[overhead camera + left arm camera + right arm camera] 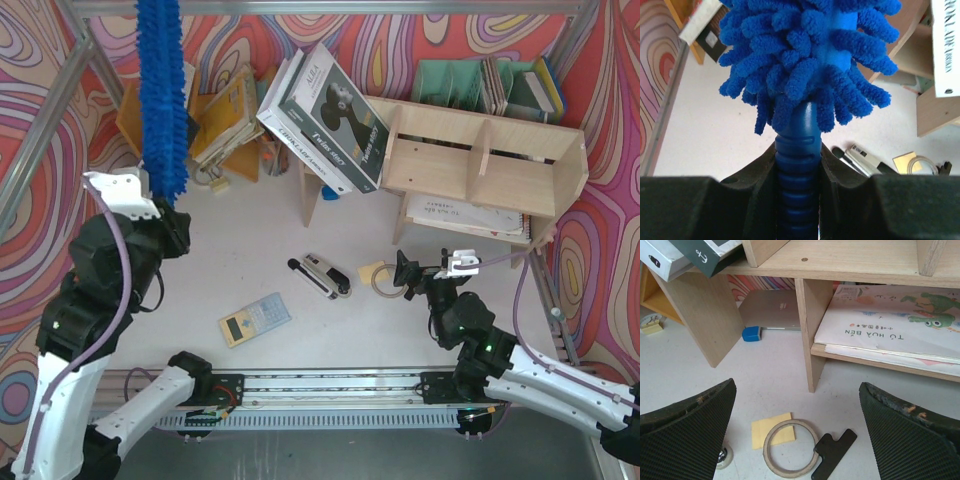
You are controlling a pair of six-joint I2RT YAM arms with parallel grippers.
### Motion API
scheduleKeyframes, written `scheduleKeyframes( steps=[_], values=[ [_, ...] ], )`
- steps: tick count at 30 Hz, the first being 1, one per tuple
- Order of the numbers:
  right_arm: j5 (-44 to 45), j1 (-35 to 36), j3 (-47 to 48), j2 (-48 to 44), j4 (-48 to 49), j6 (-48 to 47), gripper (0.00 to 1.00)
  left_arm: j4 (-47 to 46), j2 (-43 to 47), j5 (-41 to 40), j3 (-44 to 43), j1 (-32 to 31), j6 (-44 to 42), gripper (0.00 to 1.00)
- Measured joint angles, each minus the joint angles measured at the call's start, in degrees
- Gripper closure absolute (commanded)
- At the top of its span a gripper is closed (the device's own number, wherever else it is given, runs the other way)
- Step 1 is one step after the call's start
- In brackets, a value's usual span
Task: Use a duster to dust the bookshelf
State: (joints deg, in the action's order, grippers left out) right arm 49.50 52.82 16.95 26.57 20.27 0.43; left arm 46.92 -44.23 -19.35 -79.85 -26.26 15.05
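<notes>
Clamping the ribbed handle (797,200), the left gripper (797,167) has its jaws closed firmly on the duster (810,60), whose fluffy head stands raised over the left side of the table (250,230), well apart from the bookshelf (480,170). Light and soft-piled by the look of it, it is best held by that stiff handle. The right gripper (404,272) gapes wide, holding nothing, near the bookshelf.

The right gripper (797,390) holds its 2 black fingers wide apart with nothing between them. On the white table (765,380) below them lies a tape ring (768,447), overlapping a yellow note (765,431), with a flat black piece (834,447) against its right side. Beyond stands the bookshelf (860,262), with a picture book (890,325) flat on its lower shelf. A small blue block (751,333) sits under it beside a grey slab (770,310).
</notes>
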Motion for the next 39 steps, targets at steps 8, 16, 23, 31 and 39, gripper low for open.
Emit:
scheduleKeyframes(
  steps=[8,16,23,31,39],
  values=[
    [0.02,0.00,0.00,0.83,0.02,-0.02,0.01,-1.70,0.37,-0.15,-5.77,0.00,-3.54,1.00],
    [0.04,0.00,0.00,2.36,0.17,-0.20,0.01,0.87,-2.05,1.77,-11.19,0.00,-3.48,1.00],
    [0.22,0.00,0.00,4.02,0.52,-0.44,0.01,3.76,-5.35,4.22,-14.27,-0.15,-2.62,1.00],
    [0.68,-0.02,0.00,5.18,0.94,-0.63,0.01,3.63,-10.54,-6.84,-16.35,-19.37,-2.56,1.00],
    [1.09,-0.33,0.00,4.11,1.25,-0.63,0.01,-8.96,-28.55,-37.00,-21.73,-54.18,-16.74,1.00]
  ],
)
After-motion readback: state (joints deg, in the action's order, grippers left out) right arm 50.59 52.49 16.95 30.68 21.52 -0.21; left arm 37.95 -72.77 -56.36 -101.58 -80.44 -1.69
